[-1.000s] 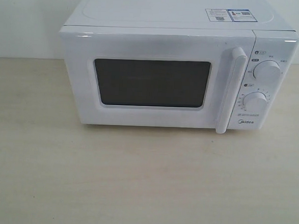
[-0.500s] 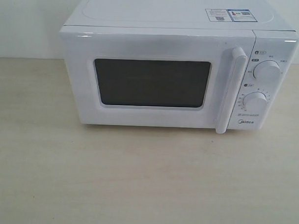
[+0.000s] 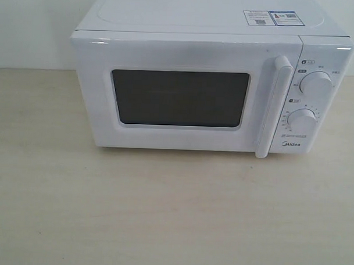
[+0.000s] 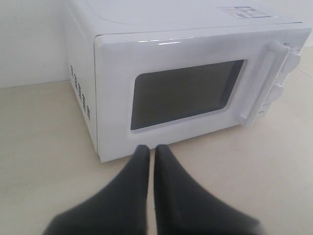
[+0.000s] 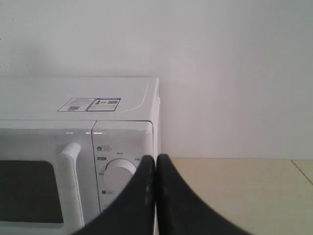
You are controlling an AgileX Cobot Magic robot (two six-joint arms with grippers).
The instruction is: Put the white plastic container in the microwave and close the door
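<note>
The white Midea microwave [image 3: 209,52] stands at the back of the wooden table with its door [image 3: 178,97] shut flat against the body. The vertical white bar handle [image 3: 272,107] sits right of the dark window. The white plastic container is out of view in every frame. Neither arm shows in the exterior view. My left gripper [image 4: 151,148] is shut and empty, hovering over the table in front of the microwave [image 4: 186,73] near its left front corner. My right gripper [image 5: 156,157] is shut and empty, facing the microwave's knob panel [image 5: 120,171].
Two round knobs [image 3: 315,84] sit on the right panel, and stickers [image 3: 271,18] lie on the top. A pale wall rises behind. The wooden table [image 3: 174,214] stretches in front of the microwave.
</note>
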